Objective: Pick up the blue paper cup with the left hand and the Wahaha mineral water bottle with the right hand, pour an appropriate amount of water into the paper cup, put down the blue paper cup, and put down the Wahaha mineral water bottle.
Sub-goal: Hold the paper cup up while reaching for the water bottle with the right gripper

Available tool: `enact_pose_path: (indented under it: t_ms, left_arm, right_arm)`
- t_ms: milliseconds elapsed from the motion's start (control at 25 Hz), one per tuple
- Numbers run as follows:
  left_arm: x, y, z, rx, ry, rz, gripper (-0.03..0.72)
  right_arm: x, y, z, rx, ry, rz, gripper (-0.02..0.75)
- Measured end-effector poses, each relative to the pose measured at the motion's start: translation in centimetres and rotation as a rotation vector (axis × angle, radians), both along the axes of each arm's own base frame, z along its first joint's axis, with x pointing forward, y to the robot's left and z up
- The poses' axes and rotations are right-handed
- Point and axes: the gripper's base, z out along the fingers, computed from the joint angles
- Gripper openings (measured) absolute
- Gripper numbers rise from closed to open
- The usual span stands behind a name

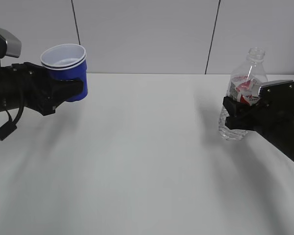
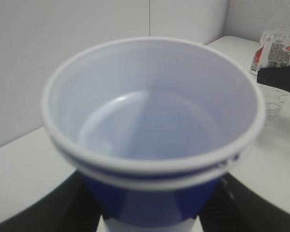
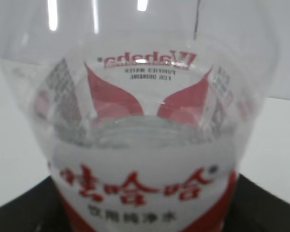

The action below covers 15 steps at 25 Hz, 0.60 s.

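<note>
Above tabletop (image 1: pixel 147 161) left: left gripper (image 1: pixel 68 88) clamps blue paper cup (image 1: pixel 66 66), upright, raised. Right gripper (image 1: pixel 240 110) clamps Wahaha mineral water bottle (image 1: pixel 245 88), upright, well apart. Advice: bring neck over rim, tilt slowly, keep cup level.

Even overhead light is casting soft grey shadows on the table (image 1: pixel 147 161); ceiling lamps are glaring on the bottle (image 3: pixel 145 121), and both close views are blurring slightly.
</note>
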Motion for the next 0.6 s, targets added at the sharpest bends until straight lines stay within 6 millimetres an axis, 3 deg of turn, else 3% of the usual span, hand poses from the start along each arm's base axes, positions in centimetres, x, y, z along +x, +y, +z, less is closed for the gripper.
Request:
enact_pose_path:
  t_ms: [400,600]
  left_arm:
    - [0.0,0.0,-0.1,0.000,0.004,0.000,0.426]
    - [0.5,-0.1,-2.1,0.002,0.042,0.001,0.426]
  right_arm:
    - [0.0,0.0,0.1,0.043,0.007,-0.011,0.436]
    - [0.0,-0.1,1.8,0.044,-0.004,-0.016,0.435]
